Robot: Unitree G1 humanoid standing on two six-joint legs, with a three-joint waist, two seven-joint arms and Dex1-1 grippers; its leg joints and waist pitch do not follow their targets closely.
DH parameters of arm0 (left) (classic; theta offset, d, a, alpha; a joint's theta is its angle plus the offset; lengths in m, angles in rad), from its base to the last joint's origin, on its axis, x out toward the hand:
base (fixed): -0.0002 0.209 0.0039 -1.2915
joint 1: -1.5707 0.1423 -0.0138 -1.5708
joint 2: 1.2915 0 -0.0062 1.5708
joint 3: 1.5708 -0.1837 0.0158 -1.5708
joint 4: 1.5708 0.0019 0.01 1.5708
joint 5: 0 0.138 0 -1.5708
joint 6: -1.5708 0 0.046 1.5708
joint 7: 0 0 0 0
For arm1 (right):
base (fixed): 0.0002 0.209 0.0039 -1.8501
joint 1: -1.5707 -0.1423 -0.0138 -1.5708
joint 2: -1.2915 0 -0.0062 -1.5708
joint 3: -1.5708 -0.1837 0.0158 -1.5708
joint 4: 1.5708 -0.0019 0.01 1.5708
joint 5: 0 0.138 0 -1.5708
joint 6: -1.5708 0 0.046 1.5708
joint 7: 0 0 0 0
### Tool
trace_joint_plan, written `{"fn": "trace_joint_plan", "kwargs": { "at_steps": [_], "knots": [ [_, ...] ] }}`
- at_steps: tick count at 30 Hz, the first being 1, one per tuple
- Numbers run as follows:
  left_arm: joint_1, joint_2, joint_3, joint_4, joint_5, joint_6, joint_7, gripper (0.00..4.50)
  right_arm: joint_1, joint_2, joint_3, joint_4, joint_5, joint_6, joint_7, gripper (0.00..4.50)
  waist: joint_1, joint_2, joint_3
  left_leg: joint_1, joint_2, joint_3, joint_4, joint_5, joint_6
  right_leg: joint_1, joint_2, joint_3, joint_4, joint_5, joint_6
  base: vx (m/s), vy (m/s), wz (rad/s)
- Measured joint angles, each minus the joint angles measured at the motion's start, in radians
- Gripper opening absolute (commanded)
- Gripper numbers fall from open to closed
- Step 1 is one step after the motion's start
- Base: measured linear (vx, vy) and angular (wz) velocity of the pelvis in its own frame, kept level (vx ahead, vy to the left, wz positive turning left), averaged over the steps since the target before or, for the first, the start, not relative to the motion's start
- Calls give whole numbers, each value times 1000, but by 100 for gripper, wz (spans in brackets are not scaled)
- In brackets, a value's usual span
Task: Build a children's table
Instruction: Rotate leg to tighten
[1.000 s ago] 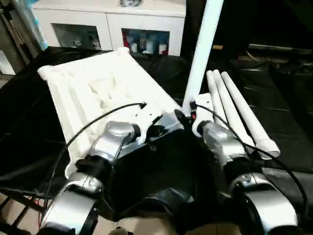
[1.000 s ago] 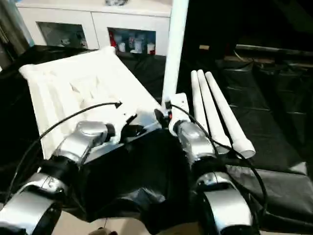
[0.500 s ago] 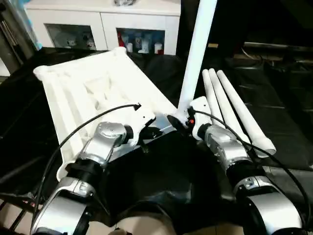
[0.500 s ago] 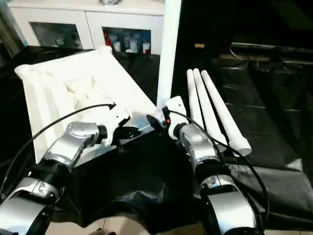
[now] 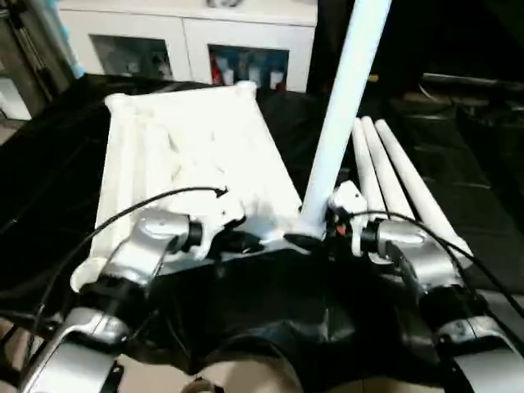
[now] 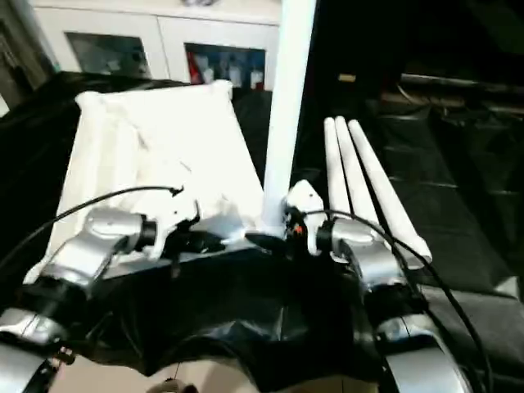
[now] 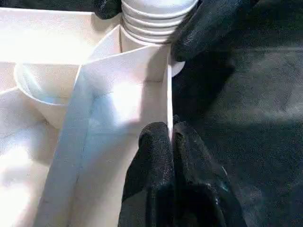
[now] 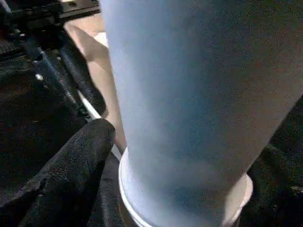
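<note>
Leg [image 5: 344, 106] stands upright in the near-right corner socket of the tabletop [image 5: 188, 155]; R gripper [image 5: 315, 237] is open around its base. L gripper [image 7: 170, 142] pinches the tabletop's rim right beside, steadying. Leg axis vertical, so push/twist goes straight down.

Both silver forearms reaching forward and converging; left gripper [image 7: 169, 137] with jaws pinched together on the tabletop's edge wall [image 7: 168, 90]; right gripper [image 5: 315, 237] with jaws open around the base of the upright leg [image 5: 344, 106]
</note>
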Motion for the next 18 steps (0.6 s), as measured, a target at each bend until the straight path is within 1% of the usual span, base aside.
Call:
{"fn": "trace_joint_plan", "kwargs": {
  "at_steps": [1,2,4,5,6,11,14,16,18],
  "knots": [
    [3,7,-2,-2,-5,-2,-9,0,4,-7,6,-12,3,8,11,370,0,0,0,0,0,0,0,0,0,0,0,0,0,0,0,0,0,0],
    [4,12,-2,-3,-9,-5,-19,0,9,-13,9,-30,3,18,18,354,1,0,0,0,0,0,0,0,0,0,0,0,0,0,0,0,0,0],
    [5,16,-3,-3,-11,-8,-29,0,12,-15,10,-39,3,30,23,351,2,0,0,0,0,0,0,0,0,0,0,0,0,0,0,0,0,0],
    [5,16,-4,-2,-11,-10,-31,0,15,-15,11,-42,3,34,24,328,2,0,0,0,0,0,0,0,0,0,0,0,0,0,0,0,0,0],
    [5,17,-6,-2,-11,-11,-31,0,17,-15,11,-46,3,37,24,328,2,0,0,0,0,0,0,0,0,0,0,0,0,0,0,0,0,0],
    [5,14,-7,0,-11,-15,-26,0,26,-8,9,-59,3,44,15,286,4,0,0,0,0,0,0,0,0,0,0,0,0,0,0,0,0,0],
    [0,-7,-1,10,2,-11,24,0,29,20,-14,-52,-2,52,-73,277,0,0,0,1,0,0,2,0,-1,0,0,1,3,0,0,0,0,0],
    [-1,-16,0,12,7,-5,48,0,27,31,-20,-40,-5,51,-113,276,-1,-1,0,2,0,0,2,-1,-3,1,0,1,4,0,0,0,0,0],
    [-20,-42,12,44,19,9,109,0,0,81,-48,14,-21,39,-232,276,-6,-1,0,5,-1,0,3,0,-4,2,0,3,7,0,0,0,0,0]
  ]
}}
